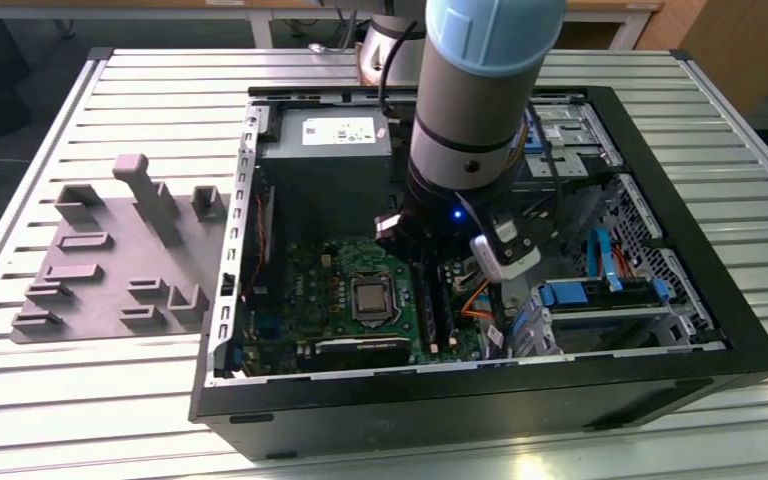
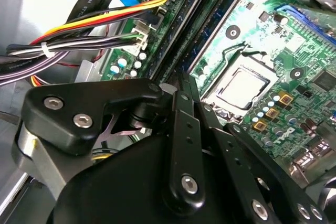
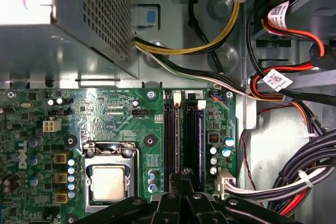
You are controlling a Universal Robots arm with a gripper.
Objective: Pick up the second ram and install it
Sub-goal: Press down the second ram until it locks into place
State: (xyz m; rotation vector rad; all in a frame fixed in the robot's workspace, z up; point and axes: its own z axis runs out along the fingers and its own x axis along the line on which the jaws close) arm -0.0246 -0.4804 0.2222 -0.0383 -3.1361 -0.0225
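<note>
Case: open black computer tower [image 1: 704, 345] lay on its side, exposing the board.
Board: green motherboard [image 3: 105, 114] faced upward.
Gripper: black gripper [image 3: 181, 174], fingers nearly closed, pressed downward.
Ram: thin blue memory stick [image 3: 200, 145] stood in its slot beneath.

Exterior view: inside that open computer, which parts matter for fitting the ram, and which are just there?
Part of the job: the tool, the memory slots, the blue ram stick standing in one slot.

Just there: power supply, processor, cable bundles, grey fixture tray beside the case.
</note>
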